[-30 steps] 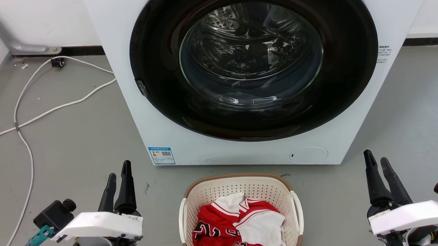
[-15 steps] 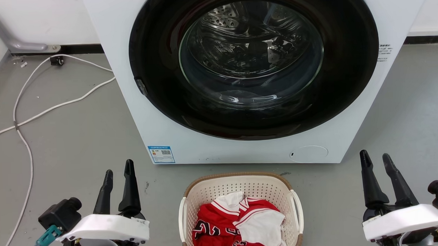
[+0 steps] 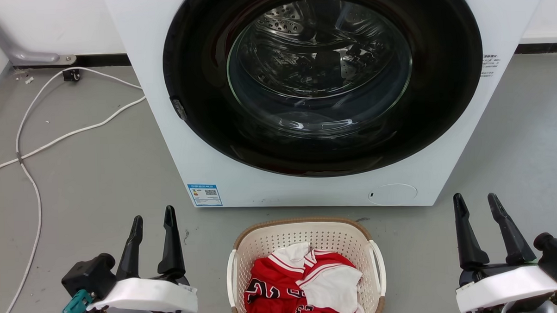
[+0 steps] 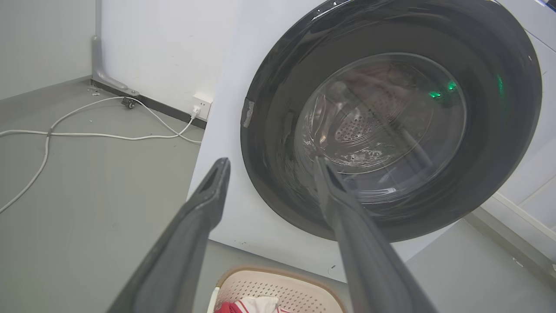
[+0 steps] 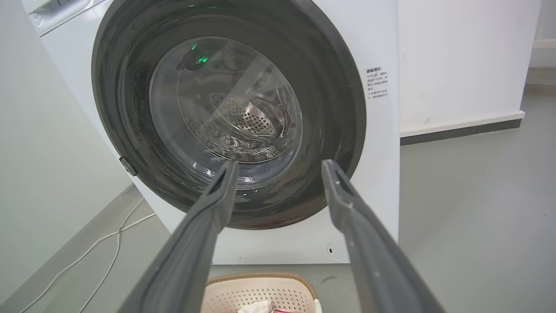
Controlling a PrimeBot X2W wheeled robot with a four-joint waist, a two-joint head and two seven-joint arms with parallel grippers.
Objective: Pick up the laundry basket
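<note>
Operator: Status of the pick-up sequence?

Technician: Not begun, as far as I can judge. The laundry basket (image 3: pixel 309 236) stands on the grey floor (image 3: pixel 98 181), close in front of the washing machine (image 3: pixel 242 190) but apart from its lower panel. It sits roughly midway between the two arms. Red-and-white garments (image 3: pixel 283 286) lie inside it.

Operator: Gripper condition?

Technician: Left gripper (image 3: pixel 153 215): fingers spread, nothing between them. Right gripper (image 3: pixel 474 197): fingers spread likewise, nothing held. One is on each side of the basket and well apart from it, fingers pointing toward the machine. Neither touches the brown rim or a handle. Both wrist views confirm the gap between the fingers, with the machine's glass door beyond them and the far rim of the basket low in frame.

Operator: Steps outstanding?

Technician: All of them, in my assessment:
1. Bring each gripper in to its side: left to the left white handle (image 3: pixel 230 274), right to the right white handle (image 3: pixel 379 264).
2. Close on both handles.
3. Raise both arms together and keep the basket level, so that the load does not slide.

Operator: Obstructions?

Technician: None seen on either approach. The white cable (image 3: pixel 28 151) lies well away to the left.
</note>
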